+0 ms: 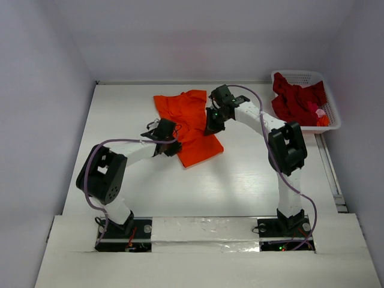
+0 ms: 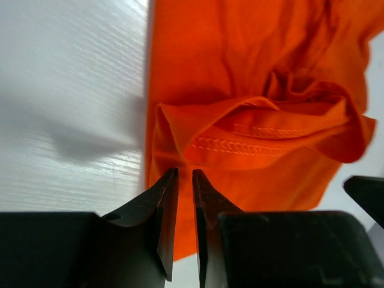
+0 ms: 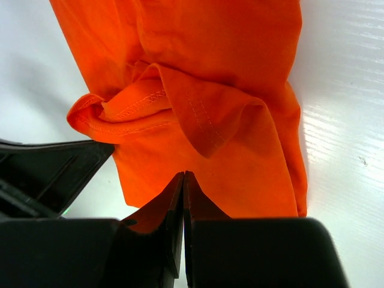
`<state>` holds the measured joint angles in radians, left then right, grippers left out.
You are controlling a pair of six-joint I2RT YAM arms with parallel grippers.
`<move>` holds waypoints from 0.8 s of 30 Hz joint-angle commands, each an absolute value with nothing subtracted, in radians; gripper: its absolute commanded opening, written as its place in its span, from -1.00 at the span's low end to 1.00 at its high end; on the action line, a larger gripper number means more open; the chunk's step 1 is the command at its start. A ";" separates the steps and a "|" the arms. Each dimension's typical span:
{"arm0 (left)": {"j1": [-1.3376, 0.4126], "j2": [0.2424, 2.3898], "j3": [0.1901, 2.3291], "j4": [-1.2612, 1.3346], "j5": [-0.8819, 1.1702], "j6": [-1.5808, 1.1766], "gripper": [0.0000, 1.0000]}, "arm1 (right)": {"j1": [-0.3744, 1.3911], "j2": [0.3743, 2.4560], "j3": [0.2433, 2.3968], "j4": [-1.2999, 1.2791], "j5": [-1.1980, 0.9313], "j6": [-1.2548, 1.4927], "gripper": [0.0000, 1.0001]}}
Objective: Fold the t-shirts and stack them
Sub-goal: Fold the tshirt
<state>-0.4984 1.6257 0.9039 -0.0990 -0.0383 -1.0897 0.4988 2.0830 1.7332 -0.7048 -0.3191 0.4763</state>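
2 t-shirts are in view: 1 orange t-shirt (image 1: 191, 123), lying at the tips of both grippers, and 1 dark red t-shirt (image 1: 295, 101), well off to the outer side of the right gripper (image 1: 215, 120). There are 2 arms, the left arm (image 1: 129, 151) and the right arm (image 1: 264, 120). Each ends in 1 gripper, making 2 with the left gripper (image 1: 167, 137). Each gripper has 2 fingers, 4 in all. 1 white basket (image 1: 333, 114) holds the dark red t-shirt, along with 1 small pink piece (image 1: 318, 111) and 1 small orange piece (image 1: 324, 120); what these 2 are cannot be told. 1 table (image 1: 240, 180) bears everything.

hand (image 2: 185, 173) over orange t-shirt (image 2: 252, 60), white table (image 2: 72, 90)
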 commanded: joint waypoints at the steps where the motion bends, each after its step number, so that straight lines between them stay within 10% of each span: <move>1: -0.515 1.647 0.948 -0.077 -0.048 -1.089 -0.75 | 0.505 2.069 1.727 -0.667 -0.328 0.480 -0.87; 24: -0.468 1.787 1.100 -0.052 -0.025 -1.080 -0.76 | 0.532 2.071 1.652 -0.638 -0.328 0.483 -0.98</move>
